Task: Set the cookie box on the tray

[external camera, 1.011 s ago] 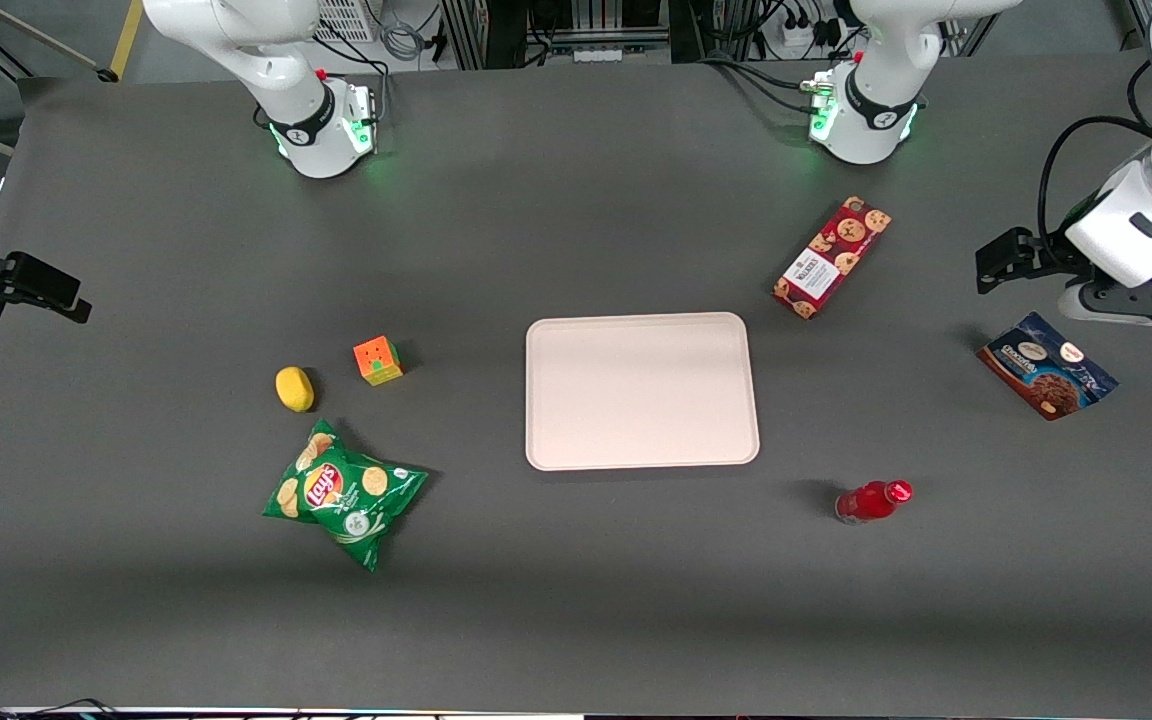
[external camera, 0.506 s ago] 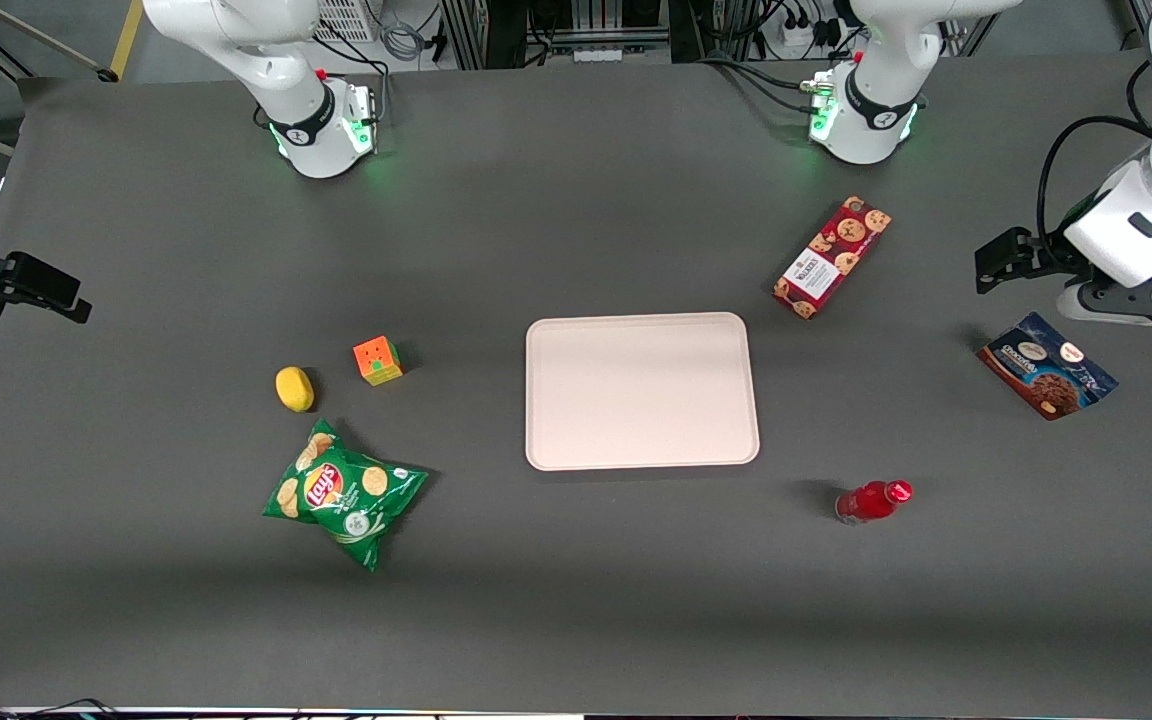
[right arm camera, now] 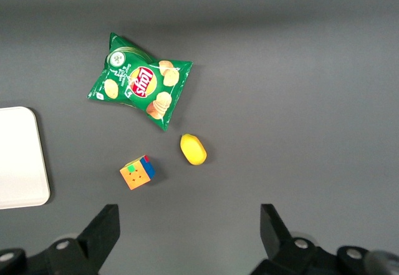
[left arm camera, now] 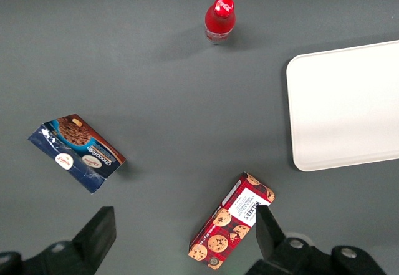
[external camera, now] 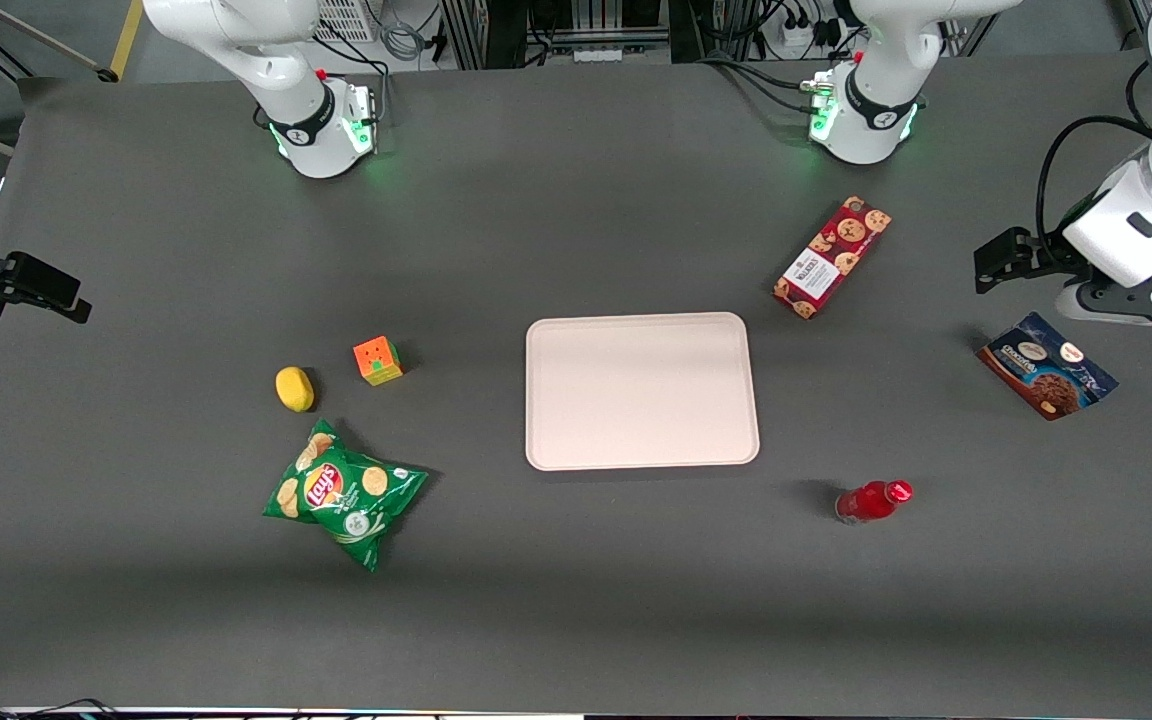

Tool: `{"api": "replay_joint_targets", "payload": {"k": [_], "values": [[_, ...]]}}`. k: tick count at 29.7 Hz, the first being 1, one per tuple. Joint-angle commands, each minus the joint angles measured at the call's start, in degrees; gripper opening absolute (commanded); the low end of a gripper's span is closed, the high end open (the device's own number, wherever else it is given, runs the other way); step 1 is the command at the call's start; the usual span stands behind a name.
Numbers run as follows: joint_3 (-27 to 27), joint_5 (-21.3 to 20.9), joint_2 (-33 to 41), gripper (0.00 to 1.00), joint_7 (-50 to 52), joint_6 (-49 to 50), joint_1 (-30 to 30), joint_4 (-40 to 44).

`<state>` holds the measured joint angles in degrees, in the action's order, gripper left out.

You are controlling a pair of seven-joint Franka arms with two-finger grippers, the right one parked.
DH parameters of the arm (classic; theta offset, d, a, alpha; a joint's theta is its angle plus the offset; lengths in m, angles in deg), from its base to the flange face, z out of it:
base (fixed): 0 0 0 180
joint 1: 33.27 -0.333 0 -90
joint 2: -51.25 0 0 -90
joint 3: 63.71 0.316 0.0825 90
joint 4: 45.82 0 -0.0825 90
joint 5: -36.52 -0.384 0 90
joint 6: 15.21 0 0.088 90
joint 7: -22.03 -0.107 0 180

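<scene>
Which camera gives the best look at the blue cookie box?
The left wrist view: the cookie box lies uncovered below the open claw, its cookie picture and round logos plain. The front view shows the cookie box whole but smaller, at the working arm's end of the table. The right wrist view misses it.

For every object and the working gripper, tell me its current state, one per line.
cookie box: flat on table, not grasped.
tray: holds nothing.
gripper: open, high above the table.
red cookie box: lying flat.
red bottle: upright, capped.
chips bag: lying flat, sealed.
</scene>
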<state>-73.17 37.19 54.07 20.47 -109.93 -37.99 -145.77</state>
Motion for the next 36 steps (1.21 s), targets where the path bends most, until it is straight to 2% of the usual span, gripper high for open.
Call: {"api": "replay_joint_targets", "payload": {"k": [1,23,29,36], "values": [[0.05,-0.49,-0.09,1.0,0.94,0.95,0.5,0.81],[0.67,-0.84,-1.23,1.0,2.53,0.33,-0.03,0.72],[5.58,-1.2,-1.68,1.0,-0.54,-0.37,-0.38,0.72],[13.4,-2.86,-2.64,1.0,-10.29,-0.98,-0.47,1.25]]}}
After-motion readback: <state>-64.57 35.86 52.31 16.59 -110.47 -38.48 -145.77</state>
